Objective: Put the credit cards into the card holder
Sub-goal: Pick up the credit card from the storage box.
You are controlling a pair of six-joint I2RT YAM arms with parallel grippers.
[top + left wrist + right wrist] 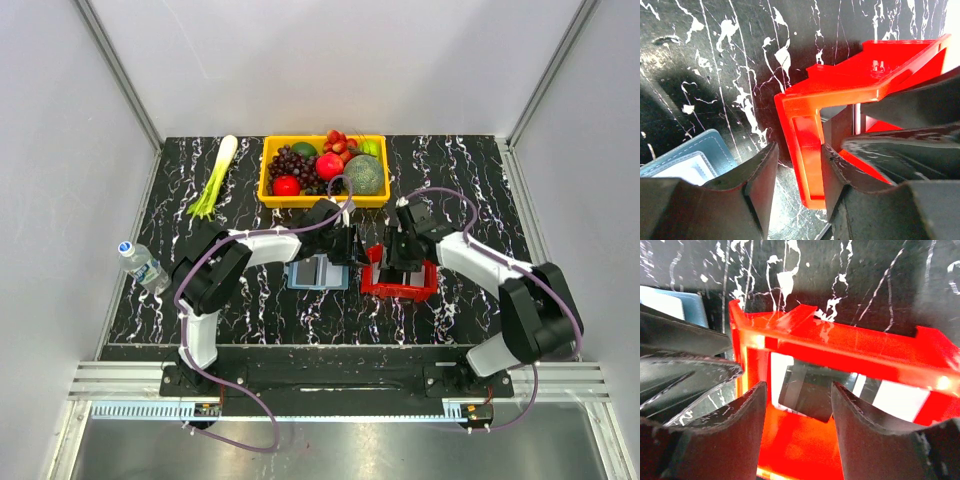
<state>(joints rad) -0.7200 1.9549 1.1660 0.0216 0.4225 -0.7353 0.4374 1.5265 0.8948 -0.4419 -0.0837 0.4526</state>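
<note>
Between the right gripper (799, 390) fingers: jaws wide, holding nothing; a dark card (807, 397) leans tilted in the gap, lower down in the frame's centre.
Card risk: closing on that tilted edge could knock it flat or pinch only a corner, and it would slip.
Red tray (850, 347): more credit cards (895, 400), white, at lower right; a finger catching the wall would drag the tray.
Left gripper (799, 155): jaws part-way apart astride the tray's corner; gripping or not, I cannot tell.
Crowding: both grippers stand very close and may collide.
Card holder (317, 272): lying open just left of the tray, mid-frame from above.
</note>
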